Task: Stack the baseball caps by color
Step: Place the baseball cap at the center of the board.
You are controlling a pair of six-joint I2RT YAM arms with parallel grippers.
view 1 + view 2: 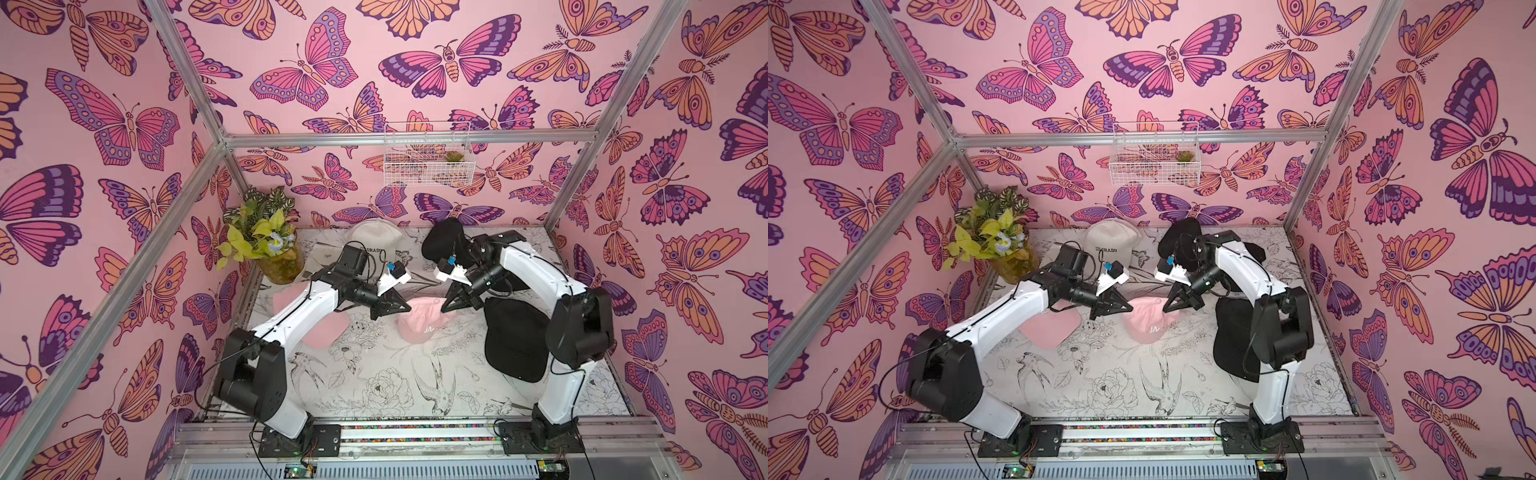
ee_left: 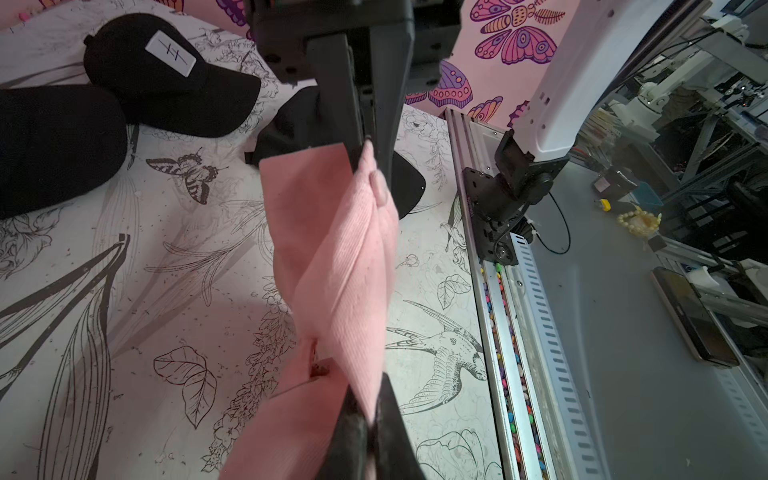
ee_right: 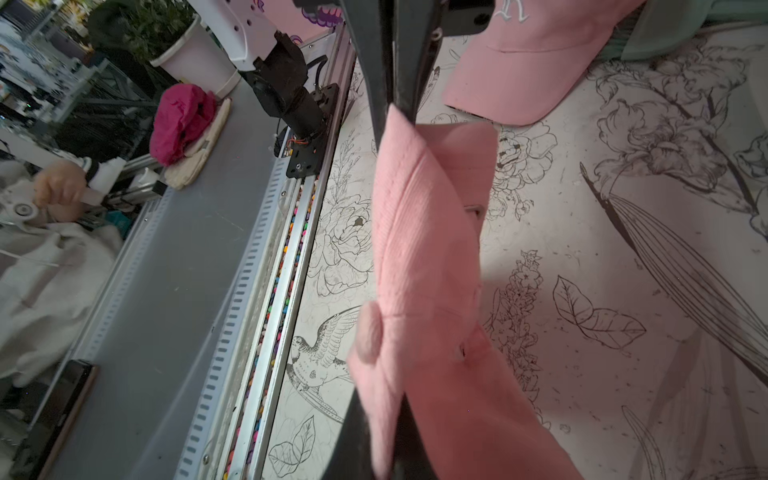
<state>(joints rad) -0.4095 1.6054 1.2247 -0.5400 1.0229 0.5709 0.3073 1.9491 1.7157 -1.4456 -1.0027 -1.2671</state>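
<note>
Pink corduroy cap [image 2: 340, 257] hangs pinched between my left gripper [image 2: 370, 401] and right gripper [image 3: 384, 411], both clamped on it. Second pink cap [image 1: 328, 332] lies beside my left jaws, unstacked; black caps [image 1: 515, 336] near my right jaws look scattered.

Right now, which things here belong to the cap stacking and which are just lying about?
Job: held pink cap, other pink cap, cream cap, black caps.
Lying about: potted plant, wire basket.

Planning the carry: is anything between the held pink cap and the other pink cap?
Nothing on the table lies between them. The left gripper and right gripper both clamp the held cap; the left arm crosses over the other pink cap.
</note>
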